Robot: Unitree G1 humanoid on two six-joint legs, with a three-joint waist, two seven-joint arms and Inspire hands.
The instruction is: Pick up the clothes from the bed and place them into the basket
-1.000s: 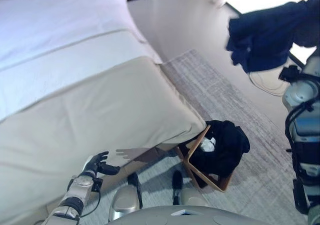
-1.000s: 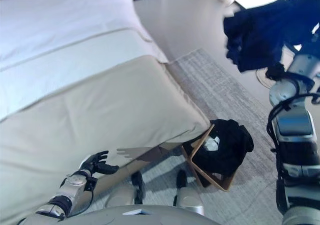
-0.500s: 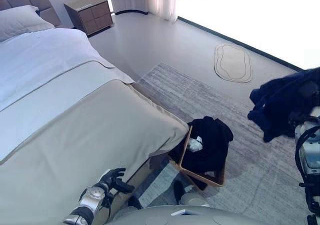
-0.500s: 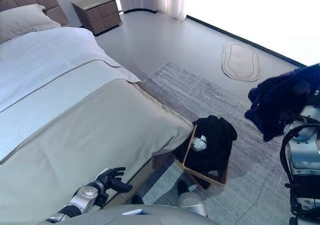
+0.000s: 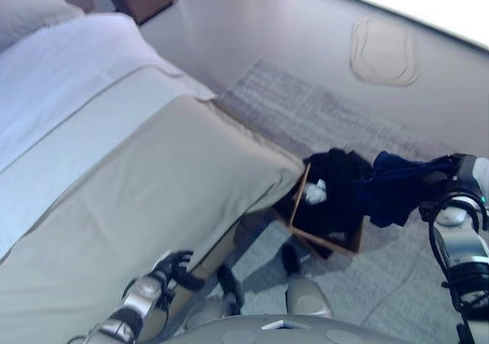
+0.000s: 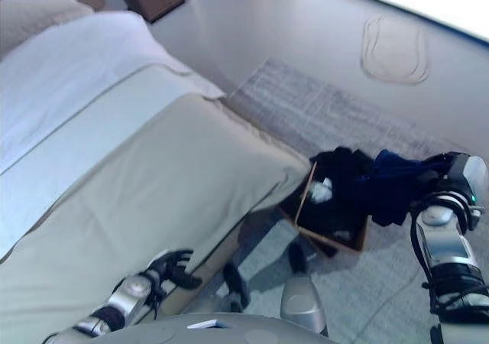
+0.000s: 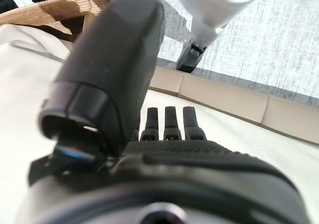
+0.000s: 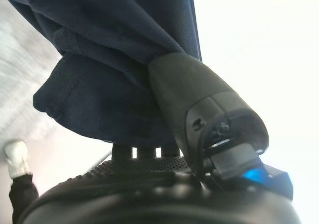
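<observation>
Navy garment in right hand, beside basket

Left hand fingers straight over bed.

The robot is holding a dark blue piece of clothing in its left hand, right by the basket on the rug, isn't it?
Not quite: the dark blue clothing is in the right hand, as the right eye view shows. It does hang by the basket on the rug. The left hand holds nothing, by the bed.

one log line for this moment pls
stage: carry to basket | right hand: shut on navy garment, beside basket | basket: holds black clothes | left hand: idle by bed
</observation>
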